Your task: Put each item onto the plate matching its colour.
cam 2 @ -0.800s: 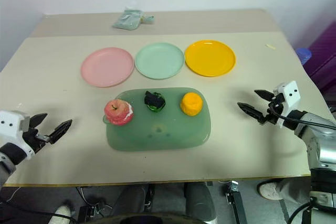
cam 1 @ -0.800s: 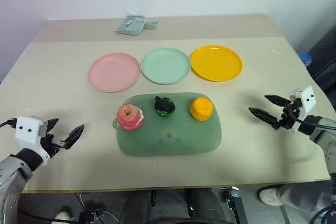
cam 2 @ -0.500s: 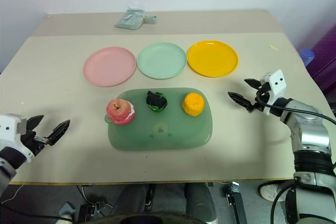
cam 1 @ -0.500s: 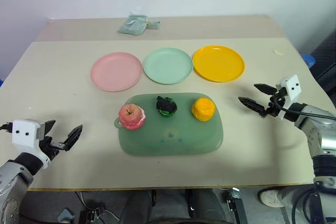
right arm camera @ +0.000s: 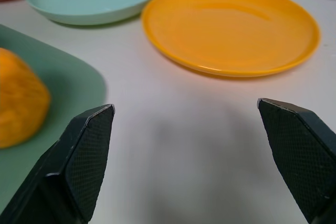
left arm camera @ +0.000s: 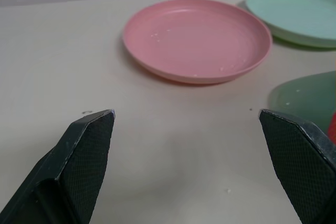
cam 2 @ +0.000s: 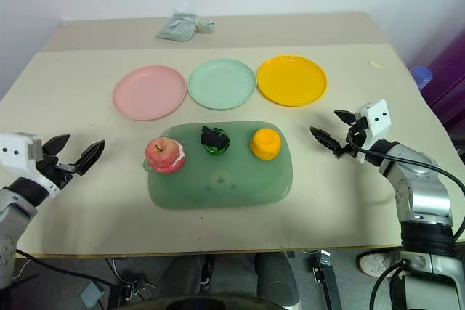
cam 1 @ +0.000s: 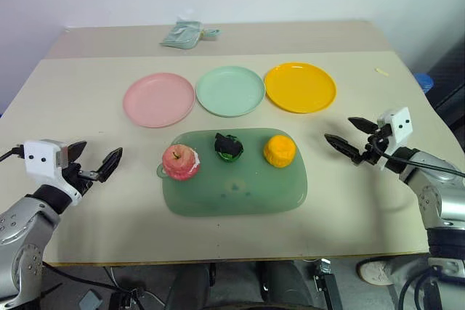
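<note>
On the beige tabletop [cam 1: 87, 107] three round plastic plates stand in a row: a pink plate [cam 1: 158, 99] on the left, a pale mint green plate [cam 1: 229, 91] in the middle and a yellow-orange plate [cam 1: 299, 87] on the right, each just beside its neighbour and all three bare. Nearer the robot lies a large sage-green rounded-rectangle tray [cam 1: 240, 190], and on its far half sit the three toy foods (none is on a plate yet): a pink-red toy apple [cam 1: 180, 161] at the left edge, a small dark green lumpy piece [cam 1: 228, 147] in the middle and a bumpy orange toy fruit [cam 1: 278, 150] to the right, each apart from the others. A pale green packet [cam 1: 185, 34] lies at the far edge of the table, behind the plates.

The left gripper [cam 1: 96, 166] hovers over the table left of the tray, its two black fingers spread wide and holding nothing, aimed toward the pink plate. The right gripper [cam 1: 347, 136] hangs right of the tray, near the orange fruit, its jaws likewise wide apart and empty
</note>
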Tool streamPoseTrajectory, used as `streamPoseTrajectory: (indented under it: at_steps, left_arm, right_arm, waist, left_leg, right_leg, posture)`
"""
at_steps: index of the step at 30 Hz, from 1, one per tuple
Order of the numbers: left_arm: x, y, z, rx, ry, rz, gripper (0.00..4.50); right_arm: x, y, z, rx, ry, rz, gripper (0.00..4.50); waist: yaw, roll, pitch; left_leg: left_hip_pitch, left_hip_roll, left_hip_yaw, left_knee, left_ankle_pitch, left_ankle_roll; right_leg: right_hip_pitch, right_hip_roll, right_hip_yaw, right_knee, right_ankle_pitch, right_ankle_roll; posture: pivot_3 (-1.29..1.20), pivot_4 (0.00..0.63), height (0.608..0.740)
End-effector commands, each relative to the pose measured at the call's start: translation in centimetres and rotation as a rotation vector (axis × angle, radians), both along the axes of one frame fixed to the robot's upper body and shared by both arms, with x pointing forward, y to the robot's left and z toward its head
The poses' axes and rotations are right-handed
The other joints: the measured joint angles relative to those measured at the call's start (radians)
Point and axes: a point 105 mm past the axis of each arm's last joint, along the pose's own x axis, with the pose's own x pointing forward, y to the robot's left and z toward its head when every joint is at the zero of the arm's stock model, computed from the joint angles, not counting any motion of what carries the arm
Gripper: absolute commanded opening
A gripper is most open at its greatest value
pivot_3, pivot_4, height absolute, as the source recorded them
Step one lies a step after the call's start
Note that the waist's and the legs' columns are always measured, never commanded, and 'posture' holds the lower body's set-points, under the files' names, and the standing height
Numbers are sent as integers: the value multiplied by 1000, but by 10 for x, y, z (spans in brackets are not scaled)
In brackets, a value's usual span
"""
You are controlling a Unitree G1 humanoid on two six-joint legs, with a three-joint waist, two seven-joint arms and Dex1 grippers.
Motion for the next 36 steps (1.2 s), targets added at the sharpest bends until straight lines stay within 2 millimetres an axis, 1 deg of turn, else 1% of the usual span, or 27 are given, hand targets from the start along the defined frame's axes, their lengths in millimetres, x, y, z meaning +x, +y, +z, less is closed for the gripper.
streamPoseTrajectory:
  at_steps: [1, 3, 6, 7, 9, 11, 13, 15, 18, 20, 23, 24, 25, 26, 28, 30, 32, 34, 36]
  left_arm:
    - [6, -10, 18, -1, -53, -93, 4500]
    - [9, -14, 23, -3, -61, -135, 4500]
    - [11, -47, 36, -17, -63, -328, 4500]
    - [10, -51, 36, -15, -55, -362, 4500]
    - [8, -71, 33, 20, -10, -484, 4500]
    - [7, -89, 24, 97, 41, -594, 4500]
    - [7, -101, 17, 151, 71, -667, 4500]
    - [10, -106, 8, 200, 104, -705, 4500]
    - [15, -107, -11, 297, 153, -734, 4500]
    - [21, -110, -14, 284, 155, -740, 4500]
    - [28, -110, -12, 251, 139, -730, 3661]
    - [30, -109, -10, 249, 130, -720, 3264]
    - [34, -107, -7, 240, 117, -703, 3065]
    - [37, -105, -2, 219, 101, -687, 3065]
    - [45, -97, 13, 159, 40, -634, 3065]
    - [61, -81, 31, 131, -45, -507, 3065]
    - [82, -62, 44, 118, -90, -343, 3065]
    - [97, -50, 52, 123, -114, -227, 3065]
    - [119, -40, 55, 56, -83, -117, 3065]
  right_arm:
    - [-9, 6, 29, 3, -69, 36, 4454]
    - [-15, 14, 30, 7, -57, 73, 4454]
    - [-31, 30, 32, 8, -16, 184, 4454]
    - [-34, 33, 33, 9, -9, 199, 4454]
    - [-43, 45, 33, 4, 13, 258, 4454]
    - [-52, 57, 32, 6, 28, 315, 4454]
    - [-58, 67, 31, 10, 40, 348, 4454]
    - [-64, 75, 27, -9, 59, 376, 4454]
    - [-72, 85, 22, -22, 74, 411, 4454]
    - [-74, 89, 21, -22, 72, 412, 4454]
    - [-73, 88, 22, -31, 58, 394, 4500]
    - [-73, 87, 23, -33, 53, 387, 4500]
    - [-72, 85, 25, -34, 48, 382, 4500]
    - [-72, 84, 26, -35, 45, 379, 4500]
    - [-71, 83, 28, -35, 38, 377, 4500]
    - [-71, 83, 30, -37, 30, 376, 4500]
    - [-69, 84, 32, -34, 18, 381, 4500]
    - [-67, 87, 34, -26, 7, 387, 4500]
    - [-63, 91, 37, -13, -8, 400, 4500]
  waist:
    - [0, 0, 0]
    - [2, 0, 0]
    - [6, 0, 0]
    - [3, 0, 0]
    - [1, 0, 0]
    - [0, 0, 0]
    - [-1, 0, 0]
    - [0, 0, 0]
    - [1, 0, 0]
    - [1, 0, 0]
    - [3, 0, 0]
    - [3, 0, 0]
    - [2, 0, 0]
    - [2, 0, 0]
    - [2, 0, 0]
    - [2, -1, 1]
    - [4, -1, 1]
    - [3, -1, 1]
    - [4, -2, 1]
  left_leg:
    - [0, 0, 0, 0, 0, 0]
    - [0, 0, 0, 0, 0, 0]
    - [0, -1, -1, 0, 0, 0]
    - [0, -1, -1, 0, 0, 0]
    - [0, -1, -1, 0, 0, 0]
    - [0, 0, -1, 0, 0, 0]
    - [0, 0, -1, 0, 0, 0]
    - [0, 0, -1, 0, 0, 0]
    - [0, 0, -1, 0, 0, 0]
    - [0, 0, -1, 0, 0, 0]
    - [0, 0, -1, 1, 0, 0]
    - [0, 0, -2, 1, 0, 0]
    - [0, 0, -2, 1, 0, 0]
    - [0, 0, -2, 1, 0, 0]
    - [0, 0, -2, 1, 0, 0]
    - [0, 0, -2, 1, 0, 0]
    - [0, 0, -3, 1, 0, 0]
    - [0, -1, -3, 2, 0, 0]
    - [0, -2, -3, 2, 0, 0]
  right_leg:
    - [0, 0, 0, 0, 0, 0]
    - [0, 0, 0, 0, 0, 0]
    - [0, 0, 0, 0, 0, 0]
    - [1, 0, -1, 0, 0, 0]
    - [1, 0, -1, 0, 0, 0]
    - [1, 0, -1, 0, 0, 0]
    - [1, 1, -1, 0, 0, 0]
    - [1, 1, 0, 0, 0, 0]
    - [1, 1, 0, 0, 0, 0]
    - [1, 1, 0, 0, 0, 0]
    - [1, 1, -1, 0, 0, 0]
    - [1, 1, -1, 0, 0, 0]
    - [1, 1, -1, 0, 0, 0]
    - [1, 1, -1, 0, 0, 0]
    - [1, 1, -1, 0, 0, 0]
    - [1, 1, -1, 0, 0, 0]
    - [1, 1, -2, 0, 0, 0]
    - [1, 1, -2, 0, 0, 1]
    - [2, 1, -2, 0, 0, 1]
  posture:
    - [0, 150, 740]
    - [0, 150, 740]
    - [0, 150, 740]
    - [0, 150, 740]
    - [0, 150, 740]
    - [0, 150, 740]
    - [0, 150, 740]
    - [0, 150, 740]
    - [0, 150, 740]
    - [0, 150, 740]
    - [0, 150, 740]
    - [0, 150, 740]
    - [0, 150, 740]
    - [0, 150, 740]
    - [0, 150, 740]
    - [0, 150, 740]
    - [0, 150, 740]
    - [0, 150, 740]
    - [0, 150, 740]
